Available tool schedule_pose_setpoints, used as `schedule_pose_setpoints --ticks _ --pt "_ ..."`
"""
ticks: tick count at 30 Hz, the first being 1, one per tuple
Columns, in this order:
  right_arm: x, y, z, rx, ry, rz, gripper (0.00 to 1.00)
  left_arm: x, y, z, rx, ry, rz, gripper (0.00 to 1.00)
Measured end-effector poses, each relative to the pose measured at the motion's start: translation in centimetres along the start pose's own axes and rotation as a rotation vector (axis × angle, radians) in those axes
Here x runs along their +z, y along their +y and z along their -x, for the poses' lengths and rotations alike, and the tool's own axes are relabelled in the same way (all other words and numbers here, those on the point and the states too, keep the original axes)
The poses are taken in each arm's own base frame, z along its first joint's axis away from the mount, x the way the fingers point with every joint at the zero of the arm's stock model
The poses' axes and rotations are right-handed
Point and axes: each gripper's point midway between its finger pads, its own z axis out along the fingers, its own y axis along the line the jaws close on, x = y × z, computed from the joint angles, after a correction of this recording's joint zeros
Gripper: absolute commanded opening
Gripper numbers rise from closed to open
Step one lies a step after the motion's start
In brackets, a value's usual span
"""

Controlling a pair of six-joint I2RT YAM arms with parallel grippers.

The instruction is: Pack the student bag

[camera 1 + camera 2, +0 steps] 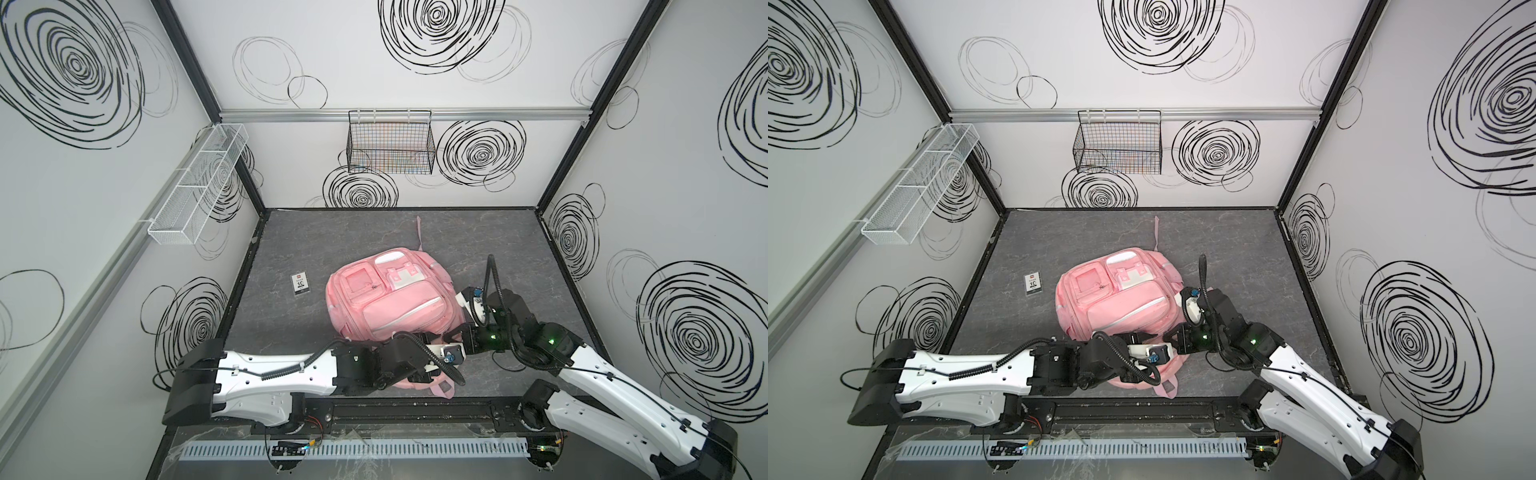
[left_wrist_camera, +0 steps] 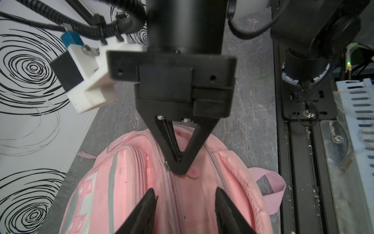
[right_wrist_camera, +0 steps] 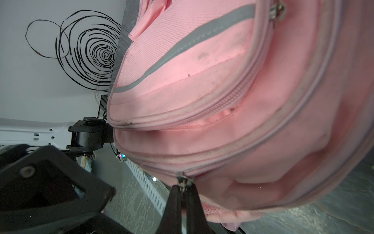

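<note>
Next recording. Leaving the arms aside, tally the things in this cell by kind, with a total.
Backpacks: 1, the pink student bag
Small cards: 1, the black-and-white card lying left of the bag in both top views
Wall baskets: 2, the white mesh basket and the black wire basket
Total: 4

We read only a large "10" on the small card [image 1: 300, 284] lying on the tabletop [image 1: 374, 232]; its red mark and finer print are too small for us.

Bright, even light, soft shadows; wrist views blur up close.
</note>
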Motion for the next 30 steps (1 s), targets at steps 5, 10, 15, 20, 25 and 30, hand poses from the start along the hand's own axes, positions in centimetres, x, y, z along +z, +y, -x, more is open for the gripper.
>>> schedule_pose_setpoints --ticks 5,10,15,20,25,30 --pt "-0.2 0.5 0.0 -0.009 -0.003 0.022 0.0 0.3 0.6 -0.7 -0.037 0.022 0.01 0.46" --pt "-0.2 0.7 0.0 -0.012 -0.004 0.03 0.0 1.3 0.2 -2.0 -0.053 0.068 -0.02 0.42" --pt "-0.3 0.6 -0.1 -0.012 -0.005 0.028 0.0 1.6 0.0 -2.2 -0.067 0.073 -0.042 0.4" --pt "-0.3 0.6 0.0 -0.014 -0.008 0.03 0.0 1.9 0.9 -2.6 -0.086 0.087 -0.027 0.46" --pt "-0.3 0.7 0.0 -0.017 -0.009 0.032 0.0 2.3 1.4 -3.7 -0.09 0.13 -0.012 0.44" --pt "-0.3 0.7 0.0 -0.017 -0.007 0.031 0.0 2.4 1.3 -4.0 -0.089 0.141 -0.011 0.27"
